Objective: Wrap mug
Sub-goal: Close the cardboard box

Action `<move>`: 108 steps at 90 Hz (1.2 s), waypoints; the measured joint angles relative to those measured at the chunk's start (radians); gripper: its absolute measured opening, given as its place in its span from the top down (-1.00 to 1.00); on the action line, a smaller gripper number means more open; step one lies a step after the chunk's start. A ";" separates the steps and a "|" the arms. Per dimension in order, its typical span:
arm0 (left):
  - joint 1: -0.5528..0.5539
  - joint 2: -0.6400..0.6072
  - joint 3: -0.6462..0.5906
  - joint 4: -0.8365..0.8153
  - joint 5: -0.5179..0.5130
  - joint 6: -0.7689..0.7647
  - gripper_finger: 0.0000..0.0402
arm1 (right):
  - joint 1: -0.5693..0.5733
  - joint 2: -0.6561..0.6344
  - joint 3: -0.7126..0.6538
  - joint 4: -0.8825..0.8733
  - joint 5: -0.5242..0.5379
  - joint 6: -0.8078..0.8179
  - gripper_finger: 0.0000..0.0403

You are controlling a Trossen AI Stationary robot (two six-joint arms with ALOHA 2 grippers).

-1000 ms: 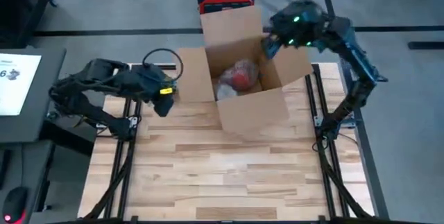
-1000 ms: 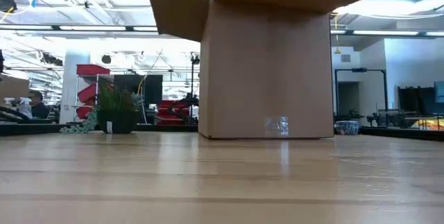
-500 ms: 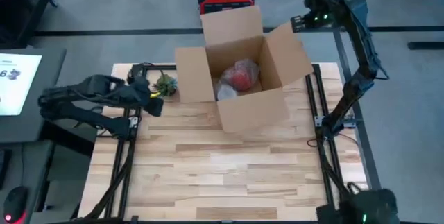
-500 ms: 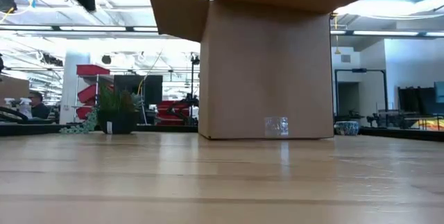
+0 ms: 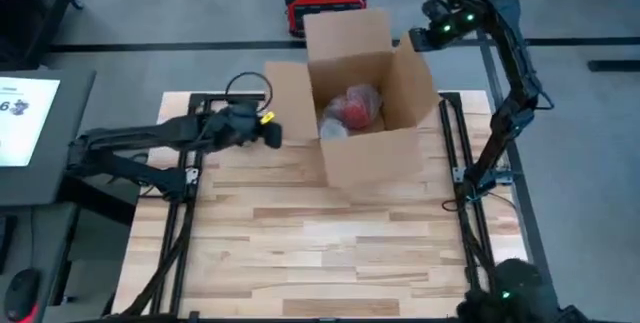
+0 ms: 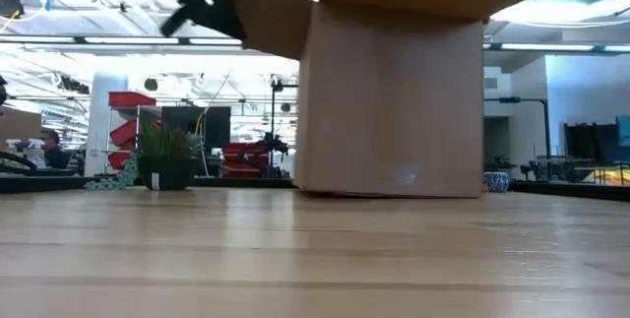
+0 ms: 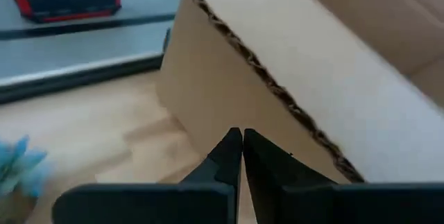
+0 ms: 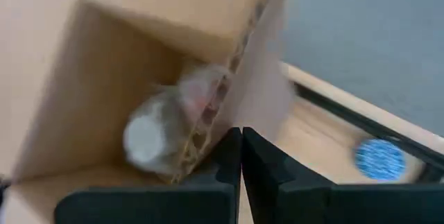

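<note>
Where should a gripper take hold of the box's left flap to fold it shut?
Judging by its pose, pinch the free outer edge of the left flap, coming from the left gripper's side. The flap splays outward from the cardboard box, leaving that thin edge exposed.

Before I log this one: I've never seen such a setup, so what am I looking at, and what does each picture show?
This is a robot with two dark jointed arms at a pale wooden table. One picture looks straight down from above, one looks level across the tabletop, and two come from cameras on the arms' wrists.

On the table stands an open brown cardboard box. Inside lies a red mug bundled in clear wrap. A small green potted plant stands at the table's far edge.

The left gripper, fingers shut and holding nothing, sits against the box's left flap. The right gripper, also shut and empty, hangs above the box's right flap.
</note>
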 joint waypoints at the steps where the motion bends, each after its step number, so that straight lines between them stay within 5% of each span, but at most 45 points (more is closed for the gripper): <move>1: 0.004 0.004 0.000 0.011 0.008 0.005 1.00 | 0.007 -0.001 -0.004 0.000 -0.002 0.000 1.00; 35: 0.020 0.035 0.000 0.240 0.154 0.175 1.00 | 0.263 -0.010 -0.199 0.002 -0.030 -0.036 1.00; 67: 0.020 0.008 0.001 0.232 0.211 0.232 1.00 | 0.497 -0.027 -0.340 0.044 0.096 0.002 1.00; 108: 0.055 0.009 0.001 0.254 0.266 0.266 1.00 | 0.499 -0.423 -0.337 0.234 0.354 0.156 1.00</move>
